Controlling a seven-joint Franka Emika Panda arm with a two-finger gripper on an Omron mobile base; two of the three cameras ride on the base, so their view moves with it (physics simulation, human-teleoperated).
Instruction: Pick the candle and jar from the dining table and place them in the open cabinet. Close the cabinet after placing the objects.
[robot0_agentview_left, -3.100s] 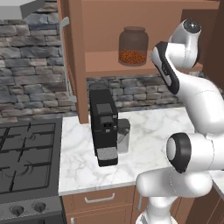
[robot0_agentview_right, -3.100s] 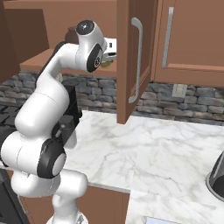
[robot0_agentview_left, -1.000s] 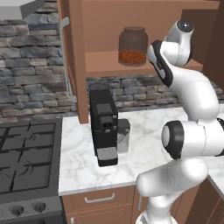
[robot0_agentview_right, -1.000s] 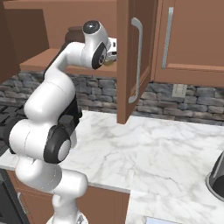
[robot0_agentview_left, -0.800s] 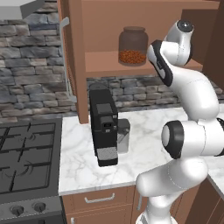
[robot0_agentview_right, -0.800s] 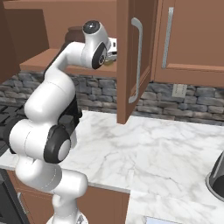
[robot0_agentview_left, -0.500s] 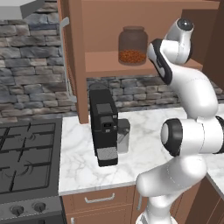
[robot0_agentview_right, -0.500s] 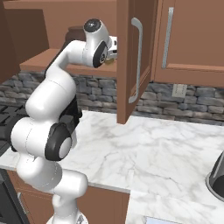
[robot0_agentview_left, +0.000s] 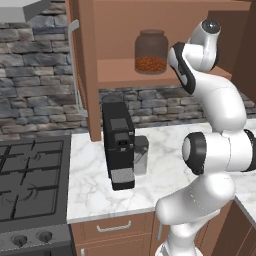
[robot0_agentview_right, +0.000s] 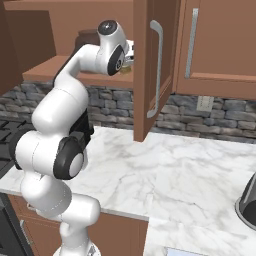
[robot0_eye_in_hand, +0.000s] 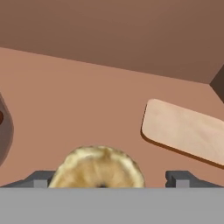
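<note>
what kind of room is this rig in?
A simulated home kitchen, most likely: a black gas stove beside a white marble counter holding a black coffee machine, and an open brown wooden wall cabinet with a clear glass jar on its shelf.

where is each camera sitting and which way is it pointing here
Left base view: behind the arm to its left, facing the open cabinet, jar and coffee machine; white arm at right.
Right base view: behind to the right, facing the cabinet door and marble counter; arm at left.
Hand view: on the hand, looking along the open gripper at the candle and wooden board.
Both base views share arm, shelf and jar.
</note>
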